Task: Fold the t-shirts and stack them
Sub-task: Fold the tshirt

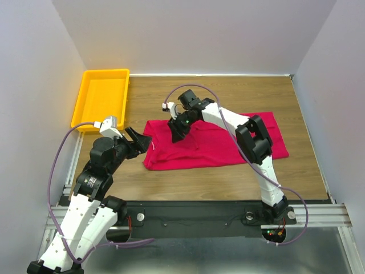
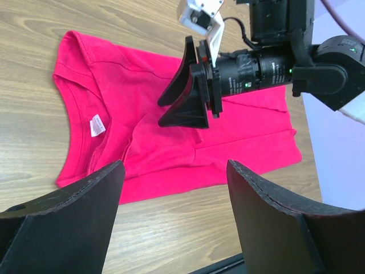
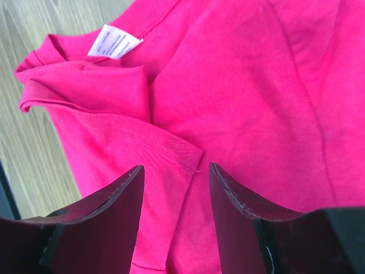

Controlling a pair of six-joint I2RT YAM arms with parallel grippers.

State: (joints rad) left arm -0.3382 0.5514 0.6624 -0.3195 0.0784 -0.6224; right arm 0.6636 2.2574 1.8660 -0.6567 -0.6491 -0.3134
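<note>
- Top: shirt (image 1: 228,145) lying mid-table, near-right of tray (image 1: 102,97); right gripper (image 1: 175,134) low over its left part; left gripper (image 1: 137,141) just beside its left edge.
- Left wrist: left jaws spread wide, empty; label (image 2: 97,125) at collar.
- Right wrist: right jaws parted over a folded hem.

**Robotics laboratory test cell.** Plain white panels (image 1: 188,34) close off the space beyond the right pincer (image 1: 174,136) and to either side of it. Beneath the pincer lies a wood-grain table (image 1: 228,182). Behind it, at the near edge, two white-and-black arms (image 1: 225,120) are bolted to a black plate (image 1: 194,220) carried on aluminium rails (image 1: 319,212) (slotted profile, typical of test rigs). Purple cables (image 1: 50,182) loop from the wrists. To the pincer's left and slightly beyond it, a yellow plastic tray (image 1: 102,97) occupies the table's far corner.
</note>
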